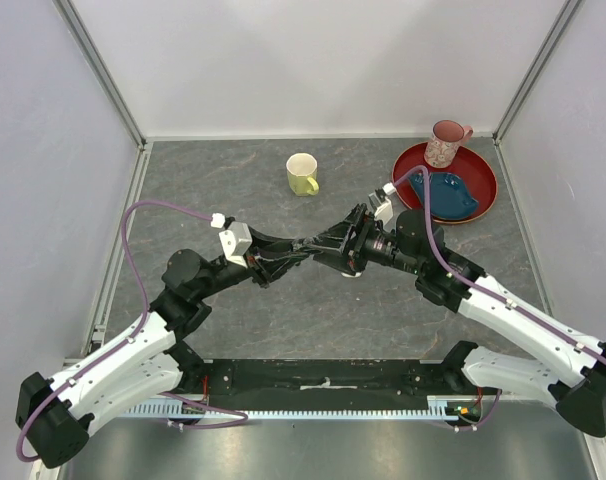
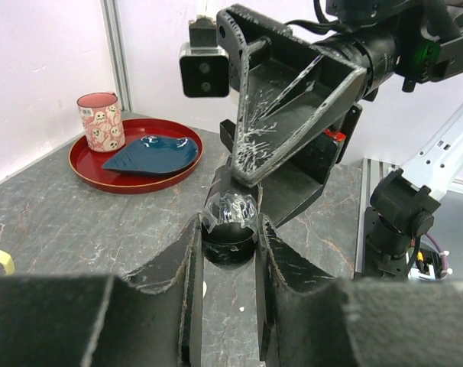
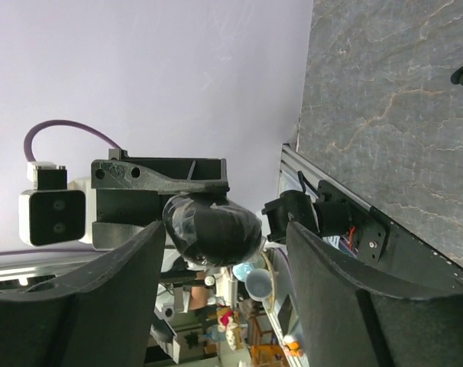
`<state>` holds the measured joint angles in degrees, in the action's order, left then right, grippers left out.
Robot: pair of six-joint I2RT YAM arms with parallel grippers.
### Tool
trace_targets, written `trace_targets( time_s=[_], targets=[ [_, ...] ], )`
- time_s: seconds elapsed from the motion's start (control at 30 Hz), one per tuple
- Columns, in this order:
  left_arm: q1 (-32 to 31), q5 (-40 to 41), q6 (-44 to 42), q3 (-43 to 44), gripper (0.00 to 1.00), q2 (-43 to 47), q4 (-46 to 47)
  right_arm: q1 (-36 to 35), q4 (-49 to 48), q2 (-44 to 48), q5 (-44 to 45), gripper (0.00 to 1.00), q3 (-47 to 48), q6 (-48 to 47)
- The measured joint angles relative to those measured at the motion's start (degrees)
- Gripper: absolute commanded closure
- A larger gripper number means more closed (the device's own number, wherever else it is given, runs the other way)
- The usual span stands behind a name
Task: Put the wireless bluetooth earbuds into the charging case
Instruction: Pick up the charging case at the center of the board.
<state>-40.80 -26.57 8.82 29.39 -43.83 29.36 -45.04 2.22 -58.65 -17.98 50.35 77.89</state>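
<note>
We see the glossy black charging case pinched in the left tool, right tool spread around it; red tray beyond.

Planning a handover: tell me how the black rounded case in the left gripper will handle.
The black case looks smooth, and its top is glossy and crinkled as if film-wrapped, so it may slip in a light grip. Its rounded body would probably roll or twist if clamped off-centre. The left gripper clamps it with no visible deformation, so it is likely rigid.
</note>
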Motion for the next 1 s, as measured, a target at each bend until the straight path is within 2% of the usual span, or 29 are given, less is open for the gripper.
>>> trace_targets(
  time_s=[0.47,0.67,1.0],
  targets=[
    [-1.2,1.1,0.0,0.0,0.98,0.0,0.0,1.7,-10.4,0.9,-0.5,0.35,-6.4,8.3],
    [-1.6,1.4,0.0,0.0,0.98,0.0,0.2,2.1,-13.8,0.8,-2.0,0.39,-7.0,10.4],
    [-2.2,3.3,0.0,0.0,0.98,-0.7,1.6,2.3,-14.7,0.7,-3.7,0.39,-7.0,11.1]
  ],
)
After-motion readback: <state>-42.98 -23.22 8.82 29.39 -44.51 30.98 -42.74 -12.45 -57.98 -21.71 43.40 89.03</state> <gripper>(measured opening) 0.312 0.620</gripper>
